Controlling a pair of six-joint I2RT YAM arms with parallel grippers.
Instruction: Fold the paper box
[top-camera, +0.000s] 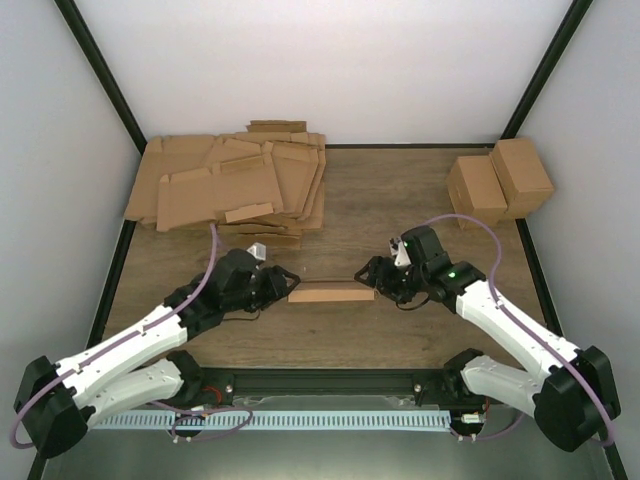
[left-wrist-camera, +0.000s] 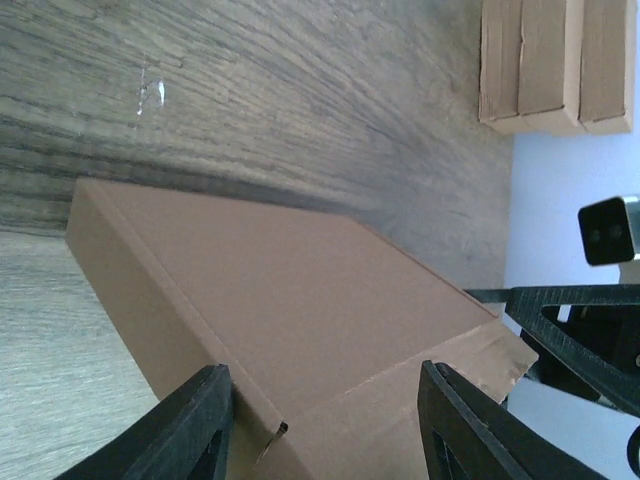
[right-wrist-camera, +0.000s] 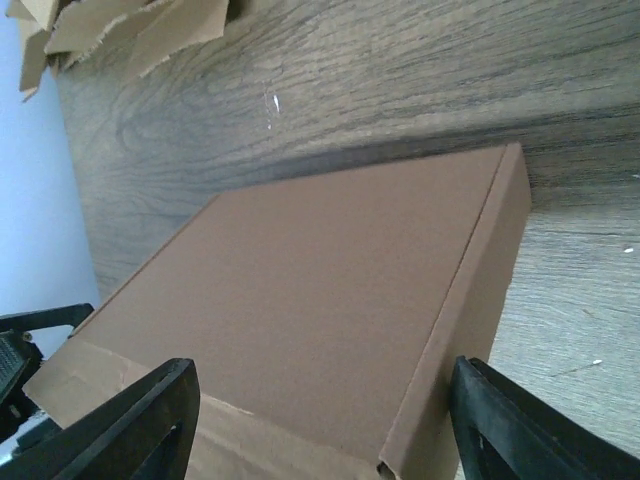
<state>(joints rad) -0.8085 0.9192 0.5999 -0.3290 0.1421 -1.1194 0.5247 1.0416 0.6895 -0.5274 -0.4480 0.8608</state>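
The paper box (top-camera: 331, 292) stands closed and upright on the wooden table (top-camera: 400, 205), near the middle and a little toward the near edge, its long side running left to right between the two arms; in both wrist views its broad plain brown face shows smooth, with one narrow side wall folded down along it and a seam across the end nearest each camera. The left gripper (top-camera: 288, 284) sits at the box's left end, its jaws spread partway; its black fingers (left-wrist-camera: 190, 430) stand to either side of that end with the cardboard showing between them, and nothing is clamped, though I cannot tell whether a tip brushes the side wall. The right gripper (top-camera: 368, 276) sits at the opposite end, facing the left one along the box; its jaws stand wider, the fingers (right-wrist-camera: 520, 420) framing the box's end in the same way, one tip just beside the folded wall; contact there cannot be told either. Farther out, a loose stack of flat die-cut cardboard sheets (top-camera: 232, 185) covers the far left corner of the table; two taller blocky cartons (top-camera: 500, 180) stand side by side at the far right, well apart from the box.
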